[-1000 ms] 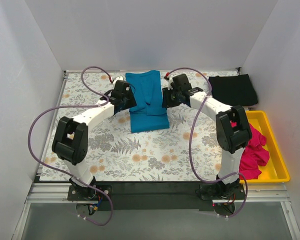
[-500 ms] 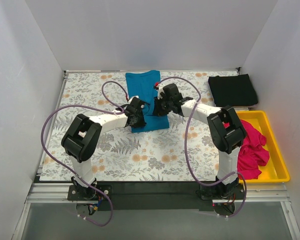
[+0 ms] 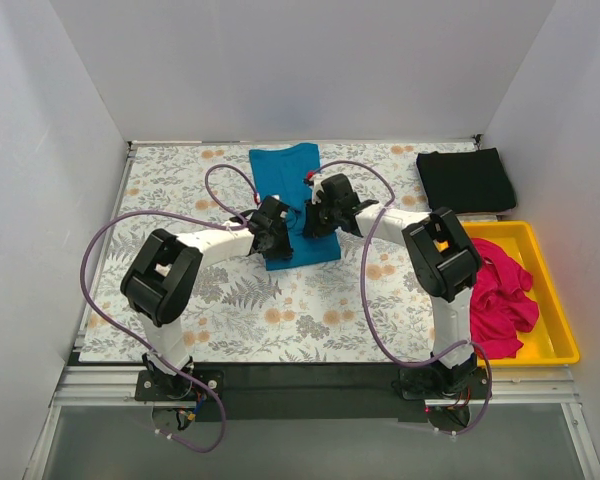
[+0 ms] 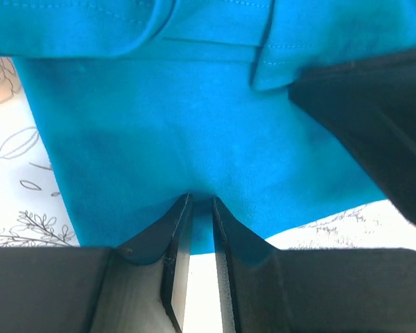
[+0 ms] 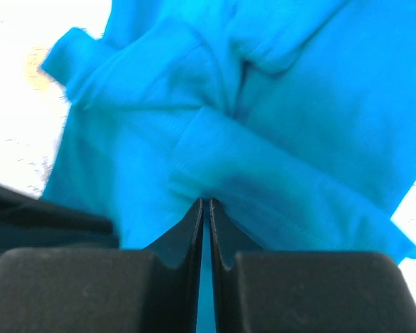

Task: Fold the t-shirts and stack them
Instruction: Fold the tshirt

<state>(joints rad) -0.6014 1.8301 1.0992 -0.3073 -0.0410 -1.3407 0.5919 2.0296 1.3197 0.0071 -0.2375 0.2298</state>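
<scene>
The teal-blue t-shirt (image 3: 292,170) is lying mid-table on the floral table (image 3: 180,180), its long axis running from the near side toward the back wall. The left gripper (image 4: 201,202) is slightly open at its near edge, and the right gripper (image 5: 206,202) is clamping a fold near the middle.

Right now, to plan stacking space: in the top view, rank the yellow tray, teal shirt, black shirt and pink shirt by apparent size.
1. yellow tray
2. teal shirt
3. black shirt and pink shirt: alike; the pink one is bunched and partly hidden, so unranked.
</scene>
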